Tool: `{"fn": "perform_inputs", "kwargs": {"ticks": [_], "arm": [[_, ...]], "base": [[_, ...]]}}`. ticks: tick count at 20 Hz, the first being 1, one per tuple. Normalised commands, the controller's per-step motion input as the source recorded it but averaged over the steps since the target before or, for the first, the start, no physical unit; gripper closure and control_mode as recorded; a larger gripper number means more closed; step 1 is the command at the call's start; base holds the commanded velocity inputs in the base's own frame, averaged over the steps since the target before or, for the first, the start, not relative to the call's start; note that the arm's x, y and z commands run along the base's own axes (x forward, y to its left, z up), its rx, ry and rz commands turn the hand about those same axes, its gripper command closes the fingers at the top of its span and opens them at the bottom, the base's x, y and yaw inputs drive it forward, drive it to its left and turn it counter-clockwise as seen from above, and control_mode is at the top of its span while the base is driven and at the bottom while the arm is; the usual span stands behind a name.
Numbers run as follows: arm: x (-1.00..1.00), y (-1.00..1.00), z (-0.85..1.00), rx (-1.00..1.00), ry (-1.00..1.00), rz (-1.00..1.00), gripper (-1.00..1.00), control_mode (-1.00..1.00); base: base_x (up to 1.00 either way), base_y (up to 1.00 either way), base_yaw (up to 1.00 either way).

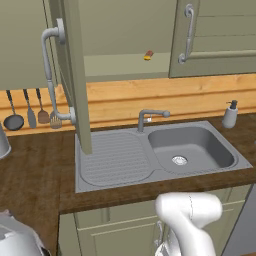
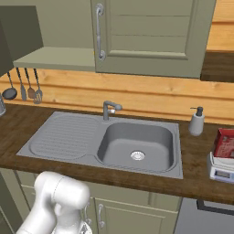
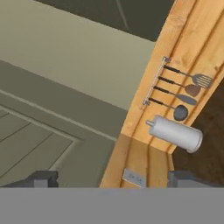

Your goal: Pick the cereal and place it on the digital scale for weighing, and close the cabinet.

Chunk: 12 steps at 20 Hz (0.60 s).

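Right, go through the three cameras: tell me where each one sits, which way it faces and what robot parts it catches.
Left base view: behind the arm, left; faces the sink and the open cabinet door; white arm lower right.
Right base view: behind, right; faces the same sink and the cereal on the digital scale; arm lower left.
Hand view: on the hand, rolled; faces the utensil rail; open gripper at bottom.
Both base views share sink, faucet, soap dispenser.

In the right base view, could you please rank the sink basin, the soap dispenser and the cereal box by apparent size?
1. Sink basin, clearly largest.
2. Cereal box, cut by the frame edge.
3. Soap dispenser, close to the cereal box, so that order is unsure.
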Motion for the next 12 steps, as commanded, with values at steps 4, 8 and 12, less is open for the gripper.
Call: {"fn": "perform_inputs", "kwargs": {"ticks": [4, 8, 12], "arm": [[0.64, 0.40, -0.46, 0.28, -0.11, -0.02, -1.00, -1.00], [0.67, 0.44, -0.19, 0.01, 0.02, -0.05, -1.00, -1.00], [0.77, 0.38, -0.14, 0.00, 0.00, -0.10, -1.00, -1.00]], "base": [[0.00, 0.00, 0.00], [0.00, 0.00, 0.00], [0.00, 0.00, 0.00]]}}
